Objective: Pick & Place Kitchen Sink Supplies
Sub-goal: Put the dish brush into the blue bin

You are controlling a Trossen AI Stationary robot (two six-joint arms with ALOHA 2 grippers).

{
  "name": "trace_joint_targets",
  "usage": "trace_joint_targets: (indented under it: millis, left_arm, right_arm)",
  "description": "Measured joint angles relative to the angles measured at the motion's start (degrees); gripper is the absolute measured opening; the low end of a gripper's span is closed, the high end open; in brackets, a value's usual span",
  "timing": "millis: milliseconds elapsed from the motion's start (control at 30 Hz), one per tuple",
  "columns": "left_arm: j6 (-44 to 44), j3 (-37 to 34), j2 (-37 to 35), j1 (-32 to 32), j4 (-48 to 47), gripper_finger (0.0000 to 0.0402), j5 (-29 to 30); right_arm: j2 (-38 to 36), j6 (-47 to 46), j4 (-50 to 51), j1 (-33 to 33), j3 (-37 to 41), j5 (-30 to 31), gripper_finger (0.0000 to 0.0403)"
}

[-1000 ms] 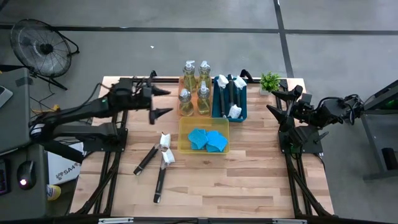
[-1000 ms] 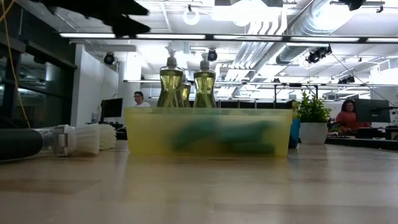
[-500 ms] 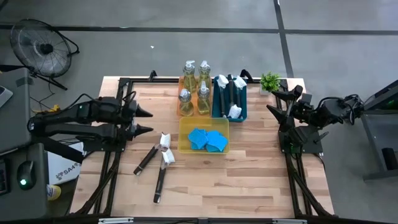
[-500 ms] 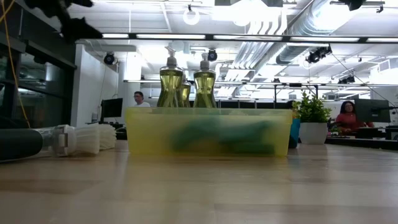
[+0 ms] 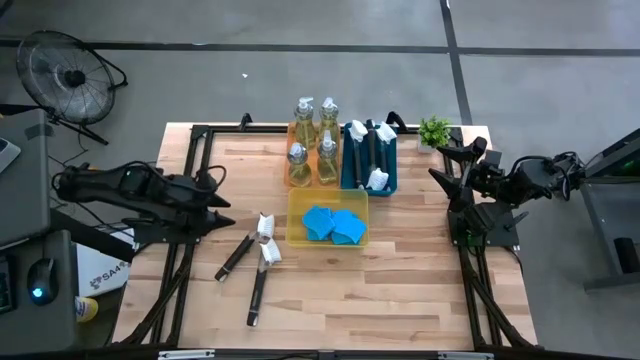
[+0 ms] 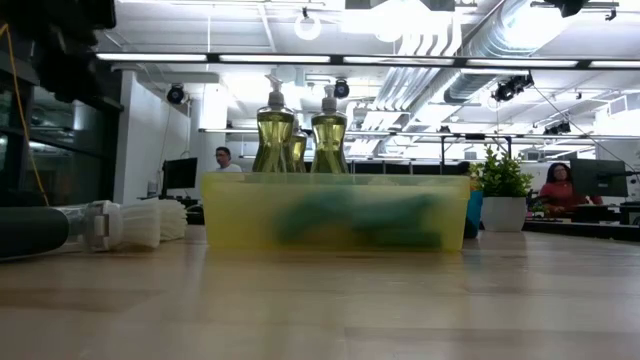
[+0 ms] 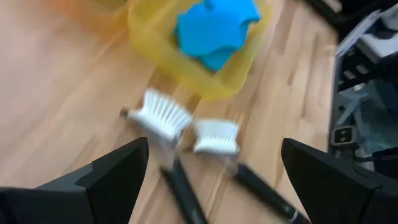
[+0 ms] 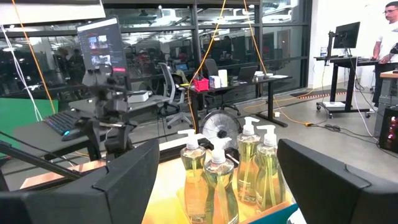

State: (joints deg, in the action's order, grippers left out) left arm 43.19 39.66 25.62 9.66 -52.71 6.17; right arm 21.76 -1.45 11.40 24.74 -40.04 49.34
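Two black-handled dish brushes with white heads (image 5: 265, 227) (image 5: 270, 254) lie flat on the table's left middle, their heads (image 7: 165, 118) (image 7: 216, 135) side by side. My left gripper (image 5: 228, 211) hovers open just left of them, slanting down, touching nothing. Blue sponges (image 5: 333, 224) lie in the yellow tray (image 5: 296, 200). Soap bottles (image 5: 312, 140) stand in the orange tray. More brushes (image 5: 368, 152) lie in the teal tray. My right gripper (image 5: 446, 165) waits open at the right edge, pointing level at the bottles (image 8: 230, 168).
A small green potted plant (image 5: 434, 130) stands at the far right corner. Black frame rails run along the table's edges. Bare wood lies between the brushes and the near edge. A fan (image 5: 68, 75) stands on the floor at the far left. People sit in the room behind.
My left gripper has drawn back from beside the soap bottles toward the table's left and near edges. It has sunk, rolled and tipped down toward the two loose brushes, staying open. Nothing on the table has moved.
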Motion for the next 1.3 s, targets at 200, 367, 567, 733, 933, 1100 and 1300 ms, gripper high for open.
trace_joint_targets:
  millis: [200,367,567,733,933,1100,1300]
  left_arm:
    - [6.81,0.00,2.25,3.68,-6.44,0.0363,2.15]
    - [9.44,0.00,6.68,3.90,-5.87,0.0363,2.40]
    - [12.23,0.00,15.84,3.90,-5.45,0.0363,2.33]
    - [17.39,0.00,24.18,3.90,-5.16,0.0363,0.53]
    - [22.67,0.00,32.52,3.90,-2.91,0.0363,-4.97]
    - [26.74,0.00,35.92,5.60,-0.62,0.0363,-8.63]
    - [29.81,0.02,38.09,12.64,-0.26,0.0363,-8.54]
  right_arm:
    - [0.00,0.01,0.00,0.00,0.00,0.00,0.0321]
    - [0.02,0.01,0.00,-0.01,0.00,0.00,0.0321]
    - [0.02,0.00,0.00,0.01,0.01,-0.02,0.0321]
    - [0.00,0.00,0.00,-0.01,0.01,0.00,0.0321]
    - [0.02,0.00,0.00,0.00,0.00,0.00,0.0321]
    - [0.02,0.00,0.00,0.00,0.00,0.00,0.0321]
    - [0.02,0.00,0.00,-0.01,-0.01,-0.01,0.0321]
